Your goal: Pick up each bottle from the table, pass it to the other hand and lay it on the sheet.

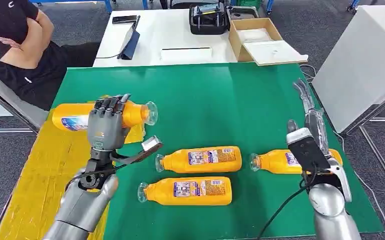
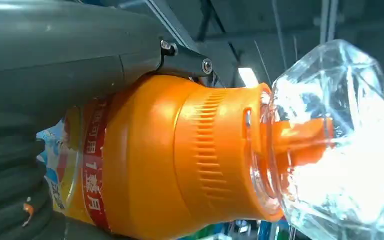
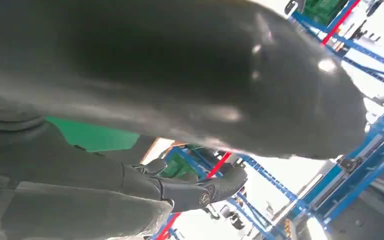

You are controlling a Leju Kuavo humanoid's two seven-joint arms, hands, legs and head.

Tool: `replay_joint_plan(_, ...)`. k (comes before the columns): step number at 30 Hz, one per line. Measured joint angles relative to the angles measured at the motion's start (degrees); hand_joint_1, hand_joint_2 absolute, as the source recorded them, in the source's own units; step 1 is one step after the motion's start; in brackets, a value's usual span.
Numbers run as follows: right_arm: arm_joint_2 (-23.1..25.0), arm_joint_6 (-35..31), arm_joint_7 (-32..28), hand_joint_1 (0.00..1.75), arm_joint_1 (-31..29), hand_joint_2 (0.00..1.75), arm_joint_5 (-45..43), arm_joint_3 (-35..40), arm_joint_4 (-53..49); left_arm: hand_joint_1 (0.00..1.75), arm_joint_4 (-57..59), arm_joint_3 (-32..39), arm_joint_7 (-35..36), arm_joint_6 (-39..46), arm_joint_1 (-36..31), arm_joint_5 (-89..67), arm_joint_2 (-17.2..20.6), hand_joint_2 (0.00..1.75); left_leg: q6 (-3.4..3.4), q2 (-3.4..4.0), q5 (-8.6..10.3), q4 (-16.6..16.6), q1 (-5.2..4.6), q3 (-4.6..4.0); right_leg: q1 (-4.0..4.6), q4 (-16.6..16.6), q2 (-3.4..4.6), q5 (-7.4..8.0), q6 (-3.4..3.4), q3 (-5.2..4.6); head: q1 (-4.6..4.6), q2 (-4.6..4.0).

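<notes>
Left robot hand [image 1: 106, 122] grips an orange bottle [image 1: 75, 116] sideways above the yellow sheet [image 1: 40, 170]. My right robot hand [image 1: 311, 131] is open, fingers straight, over the green surface [image 1: 220, 100], where I see three bottles [image 1: 200, 160] lying.

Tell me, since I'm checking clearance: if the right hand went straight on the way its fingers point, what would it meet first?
Probably nothing close: the right hand is open, fingers pointing up and away over the green table. The cardboard box lies further along, somewhat left of that line; depth is unclear.
</notes>
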Motion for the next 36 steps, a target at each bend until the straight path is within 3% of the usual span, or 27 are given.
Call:
replay_joint_plan(7,-1.03,0.96,0.02,0.0,-1.78,0.0,-1.84,1.21,1.47,1.75,10.73,-6.06,4.79,0.09,-3.54,1.22,1.68,1.75,0.02,-0.01,0.03,0.01,-0.01,-0.01,0.0,0.01,-0.03,0.01,0.0,0.02,0.02,0.0)
replay_joint_plan(21,-3.04,0.46,-0.33,0.0,-3.56,0.0,-4.02,4.81,3.32,1.75,32.05,-10.94,11.98,0.17,-7.93,2.38,3.98,1.75,0.02,0.01,0.02,0.0,0.01,-0.04,0.01,0.01,0.0,0.0,0.01,-0.04,-0.02,0.0)
replay_joint_plan(22,-3.04,0.46,-0.37,0.0,-3.55,0.0,-3.76,4.92,3.32,1.57,33.22,-11.13,12.28,0.18,-7.97,2.16,4.19,1.75,0.02,0.01,0.02,0.0,0.02,-0.04,0.01,0.01,-0.01,0.0,0.0,-0.04,0.0,0.0)
replay_joint_plan(23,-3.04,0.48,-0.44,0.0,-3.56,0.0,-3.56,5.01,3.35,0.77,34.61,-11.18,12.66,0.18,-8.24,2.08,4.53,1.75,0.01,0.01,0.03,0.0,0.02,-0.05,0.02,0.02,-0.01,0.0,0.0,-0.04,0.0,0.0)
replay_joint_plan(24,-3.02,0.57,-0.53,0.0,-3.57,0.0,-3.41,5.21,3.35,0.09,36.25,-11.2,12.88,0.18,-8.55,2.01,4.83,1.75,0.01,0.01,0.03,-0.01,0.02,-0.05,0.02,0.02,-0.01,0.0,0.0,-0.04,0.0,0.0)
replay_joint_plan(25,-2.97,0.63,-0.61,0.0,-3.58,0.0,-3.35,5.38,3.35,0.0,37.5,-11.2,13.16,0.17,-8.79,1.99,5.25,0.0,0.01,0.01,0.03,-0.01,0.02,-0.07,0.02,0.02,0.0,0.0,0.0,-0.04,0.02,0.0)
replay_joint_plan(36,-2.73,1.59,-0.66,0.0,-3.64,0.0,-2.91,6.89,3.32,0.0,44.68,-9.03,12.92,-4.02,-12.41,4.61,8.35,0.0,0.01,0.0,0.0,-0.04,0.02,0.26,0.02,0.02,-0.01,0.0,-0.01,0.31,0.0,0.0)
